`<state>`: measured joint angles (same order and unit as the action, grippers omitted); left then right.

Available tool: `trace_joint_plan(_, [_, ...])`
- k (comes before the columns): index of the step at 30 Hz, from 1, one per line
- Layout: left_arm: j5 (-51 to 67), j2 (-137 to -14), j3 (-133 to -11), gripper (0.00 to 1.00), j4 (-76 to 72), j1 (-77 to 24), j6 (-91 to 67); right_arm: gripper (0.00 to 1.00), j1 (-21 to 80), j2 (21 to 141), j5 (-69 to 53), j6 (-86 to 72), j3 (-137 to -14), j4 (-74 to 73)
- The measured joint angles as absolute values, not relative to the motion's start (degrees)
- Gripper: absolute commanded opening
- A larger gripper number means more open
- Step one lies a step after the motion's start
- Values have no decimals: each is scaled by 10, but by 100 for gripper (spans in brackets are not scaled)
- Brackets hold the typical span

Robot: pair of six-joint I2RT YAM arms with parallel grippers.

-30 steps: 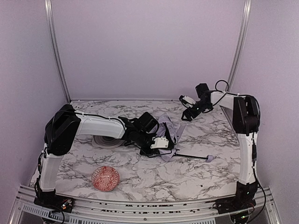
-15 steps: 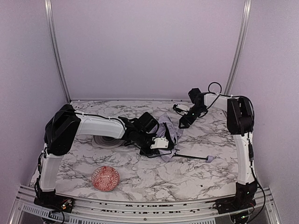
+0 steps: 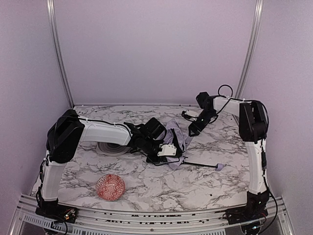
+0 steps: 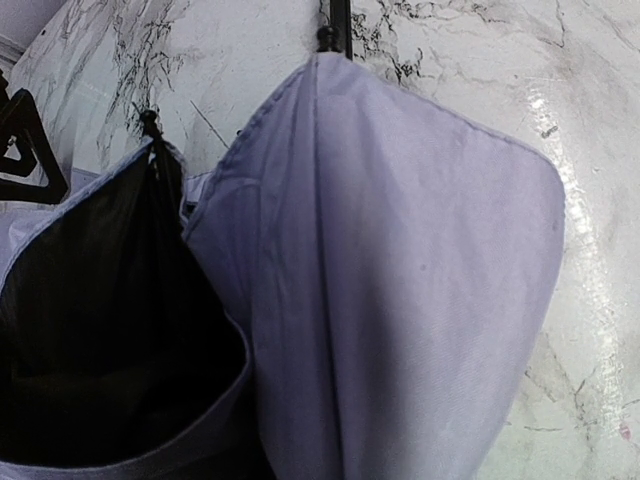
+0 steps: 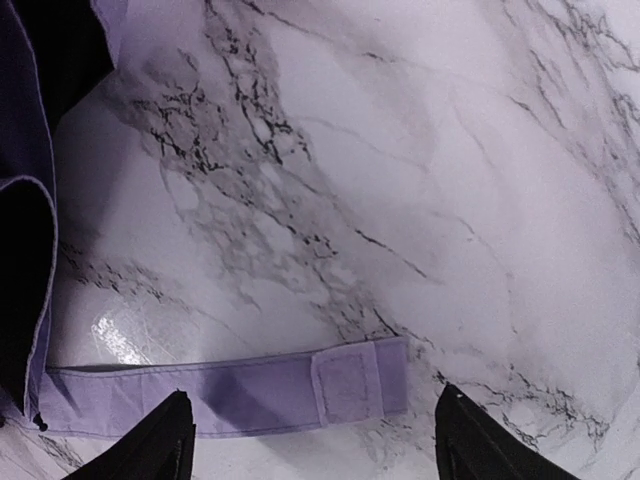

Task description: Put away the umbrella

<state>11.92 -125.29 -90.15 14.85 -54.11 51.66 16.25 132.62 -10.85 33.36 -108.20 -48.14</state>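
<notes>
The pale lavender umbrella (image 3: 177,133) lies crumpled mid-table. Its thin black shaft (image 3: 198,163) runs right to the small lavender knob handle (image 3: 219,166). My left gripper (image 3: 167,151) rests on the canopy's near edge and looks shut on the fabric. In the left wrist view the lavender canopy (image 4: 400,250) fills the frame and hides the fingers; a black rib tip (image 4: 325,38) shows at the top. My right gripper (image 3: 190,128) is open at the canopy's right side. In the right wrist view it (image 5: 315,440) hovers over the umbrella's closure strap (image 5: 250,395), which lies flat on the marble.
A red patterned bowl (image 3: 110,187) sits at front left. A grey round dish (image 3: 108,148) lies under the left forearm. The marble table (image 3: 146,181) is enclosed by lavender walls and two metal posts (image 3: 57,54).
My right gripper has come down and slightly toward the front and is now low over the strap. The left arm and the umbrella have not moved.
</notes>
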Motion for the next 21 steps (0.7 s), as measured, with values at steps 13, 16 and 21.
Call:
trace_joint_plan(13, [119, -1253, -901, 0, 149, -541, 517, 90, 165, 1295, -78, 328, -1089, -489])
trace_joint_plan(16, [119, -1253, -901, 0, 149, -541, 517, 87, 167, 1306, -79, 328, -1087, -491])
trace_joint_plan(21, [119, -1253, -901, 0, 149, -541, 516, 75, 175, 1327, -77, 324, -1078, -493])
